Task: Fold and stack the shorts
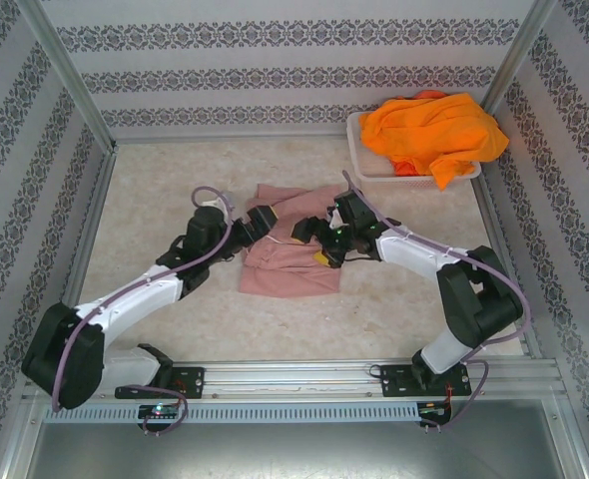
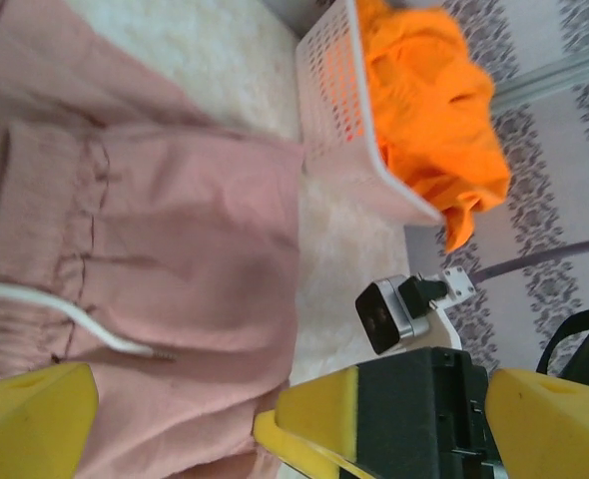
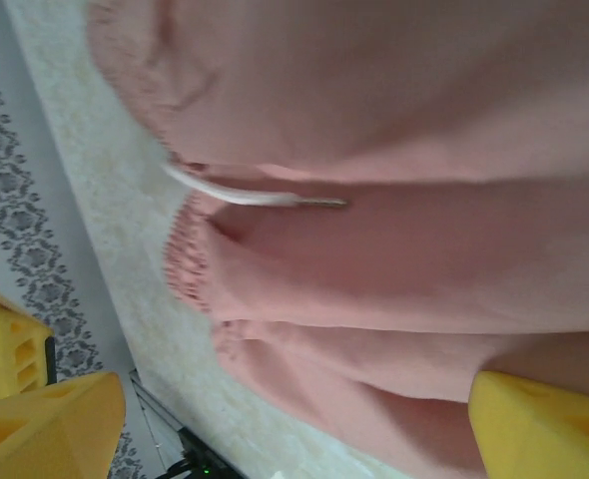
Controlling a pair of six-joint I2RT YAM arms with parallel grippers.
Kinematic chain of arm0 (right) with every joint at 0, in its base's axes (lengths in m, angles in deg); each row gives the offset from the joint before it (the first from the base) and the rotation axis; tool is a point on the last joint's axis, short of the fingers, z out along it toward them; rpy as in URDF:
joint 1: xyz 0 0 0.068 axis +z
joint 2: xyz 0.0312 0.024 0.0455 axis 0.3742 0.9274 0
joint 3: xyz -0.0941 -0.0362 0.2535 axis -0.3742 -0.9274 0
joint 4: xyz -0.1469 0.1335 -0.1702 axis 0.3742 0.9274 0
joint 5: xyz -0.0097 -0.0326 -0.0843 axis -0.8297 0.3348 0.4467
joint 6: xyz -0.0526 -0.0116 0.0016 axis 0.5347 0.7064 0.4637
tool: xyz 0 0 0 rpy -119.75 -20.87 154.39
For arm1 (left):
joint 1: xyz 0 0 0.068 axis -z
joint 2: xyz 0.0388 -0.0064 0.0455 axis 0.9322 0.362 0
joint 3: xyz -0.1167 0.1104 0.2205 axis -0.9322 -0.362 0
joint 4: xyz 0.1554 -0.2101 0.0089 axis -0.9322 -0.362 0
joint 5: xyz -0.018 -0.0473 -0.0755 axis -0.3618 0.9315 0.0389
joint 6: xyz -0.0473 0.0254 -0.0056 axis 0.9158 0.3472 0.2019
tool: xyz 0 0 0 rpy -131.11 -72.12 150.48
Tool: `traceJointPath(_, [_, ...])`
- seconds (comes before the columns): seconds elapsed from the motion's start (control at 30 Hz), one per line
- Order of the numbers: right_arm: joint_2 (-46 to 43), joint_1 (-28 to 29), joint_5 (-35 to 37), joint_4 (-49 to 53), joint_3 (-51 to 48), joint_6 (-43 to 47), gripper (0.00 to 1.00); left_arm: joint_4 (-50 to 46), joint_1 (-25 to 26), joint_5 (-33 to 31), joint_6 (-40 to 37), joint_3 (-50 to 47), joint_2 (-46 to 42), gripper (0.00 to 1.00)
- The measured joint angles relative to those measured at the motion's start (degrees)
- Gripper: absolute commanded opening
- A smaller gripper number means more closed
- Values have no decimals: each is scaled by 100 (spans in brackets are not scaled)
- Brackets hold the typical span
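Pink shorts (image 1: pixel 293 269) are spread out; the left gripper (image 1: pixel 261 224) at their ten o'clock and the right gripper (image 1: pixel 313 244) at three are held wide open, nothing gripped.

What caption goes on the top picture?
Left tool and right tool hover over pink shorts; orange shorts fill the white basket.

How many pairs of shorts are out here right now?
2 that I can tell apart: one dusty pink pair lying on the table, and bright orange cloth heaped in the white basket at the far right corner. That orange heap may hide more pairs.
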Motion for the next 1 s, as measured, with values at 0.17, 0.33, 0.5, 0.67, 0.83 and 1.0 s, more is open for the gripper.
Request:
traceJointPath(0.17, [144,0,0,-417,-487,-122,89,533,275,-404,350,-546,535,100])
traceJointPath(0.33, [216,9,-9,-796,-876,-240,89,586,275,-828,407,-1049,951,100])
traceJointPath(0.5, [-68,11,2,-850,-1005,-216,91,568,280,-1025,326,-1178,940,100])
traceJointPath(0.67, [-1165,37,529,39,-909,442,97,-387,280,-1226,-225,-887,179,100])
traceJointPath(0.83, [-2323,-24,1692,1335,-286,1626,98,-1078,280,-1209,-879,317,-428,100])
traceJointPath(1.0, [-2529,-511,2061,1943,-7,2481,98,-1012,282,-927,-1045,691,-269,100])
